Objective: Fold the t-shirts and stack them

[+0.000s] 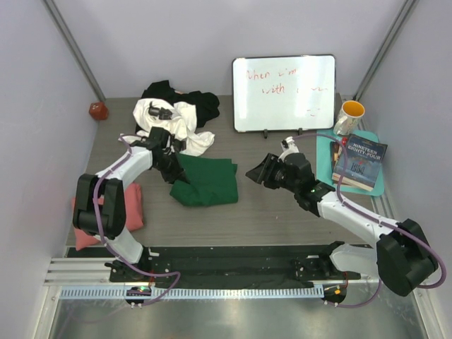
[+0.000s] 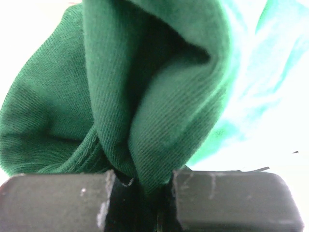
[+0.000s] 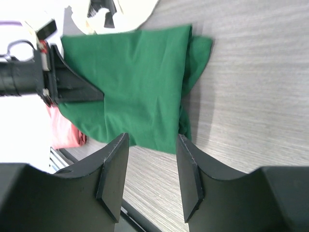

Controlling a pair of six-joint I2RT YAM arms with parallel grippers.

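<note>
At the far left the salmon pink t-shirt (image 1: 135, 208) lies as a folded pad beside the left arm's base, apparently set aside as the bottom of the stack. Just right of it the left gripper (image 1: 171, 173) is clamped on the left edge of the dark green t-shirt (image 1: 212, 182). The left wrist view shows a bunched ridge of green knit squeezed between its fingers (image 2: 58, 198), with the jaws nearly together. I judge the pinch is there to lift or drag that edge, either for another fold or to carry the tee over to the pink one.

The green tee lies mid-table on the grey wood-grain table (image 1: 282, 212), already folded into a rough rectangle. Its top face is fairly smooth with a few soft creases, and on its right side a lower layer pokes out past the upper one, so the edges are not flush. Behind it, the white t-shirt (image 1: 185, 127) and the black t-shirt (image 1: 205, 104) sit tangled in a loose heap, not yet folded.

Further right the right gripper (image 1: 256, 171) hangs just off the tee's right edge, with its jaws apart and nothing between them. It looks placed to take that side. At the far right a mug (image 1: 349, 113) and a book (image 1: 360, 164) on a teal mat (image 1: 323, 152) stand well apart from the work
</note>
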